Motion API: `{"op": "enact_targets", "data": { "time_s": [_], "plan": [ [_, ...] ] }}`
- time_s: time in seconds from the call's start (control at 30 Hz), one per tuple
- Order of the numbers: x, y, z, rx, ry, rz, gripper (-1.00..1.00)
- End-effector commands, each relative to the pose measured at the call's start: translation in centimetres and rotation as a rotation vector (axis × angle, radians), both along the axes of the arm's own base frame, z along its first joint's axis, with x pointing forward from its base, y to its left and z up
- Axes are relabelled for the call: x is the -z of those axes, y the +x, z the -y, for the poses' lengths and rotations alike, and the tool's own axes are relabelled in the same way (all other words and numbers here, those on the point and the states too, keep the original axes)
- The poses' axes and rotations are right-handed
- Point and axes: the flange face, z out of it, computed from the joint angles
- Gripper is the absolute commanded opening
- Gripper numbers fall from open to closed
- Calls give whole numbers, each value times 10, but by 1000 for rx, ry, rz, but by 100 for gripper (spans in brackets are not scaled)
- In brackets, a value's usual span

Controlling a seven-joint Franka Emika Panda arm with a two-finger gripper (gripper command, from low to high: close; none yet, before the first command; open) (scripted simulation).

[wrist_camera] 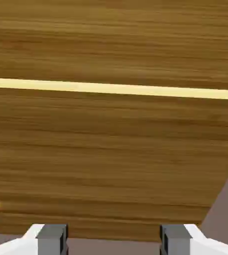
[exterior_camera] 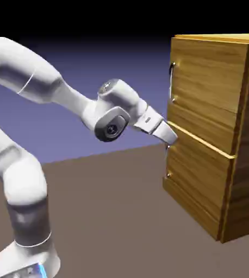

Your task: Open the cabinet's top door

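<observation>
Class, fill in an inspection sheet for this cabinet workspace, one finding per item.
Surface: brown table, bare where visible.
Job's things: cabinet upright; top door shut, its handle untouched.
Clutter: nothing seen.
End effector: end effector open, empty, at the yellow seam between the panels, below the top handle.
Cables: nothing seen.
Surroundings: plain blue-violet backdrop.

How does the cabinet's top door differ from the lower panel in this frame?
The top door sits above the pale yellow seam; the lower panel sits below it. The top door's handle is a long vertical silver bar; the lower panel's handle is also a vertical silver bar, partly hidden by the gripper. The open pincer points at the seam, beneath the top door's handle. Both are shut, golden-brown grained wood.
</observation>
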Motion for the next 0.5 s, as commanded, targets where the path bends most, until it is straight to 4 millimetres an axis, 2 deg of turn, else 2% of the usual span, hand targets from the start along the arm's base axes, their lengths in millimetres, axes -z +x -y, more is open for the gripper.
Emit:
{"op": "enact_targets", "data": {
  "time_s": [0.0,0.23,0.47],
  "plan": [
    [-8,1,2,38,39,19,0],
    [-59,-1,10,277,325,151,0],
    [-102,-7,8,469,629,276,0]
  ]
}}
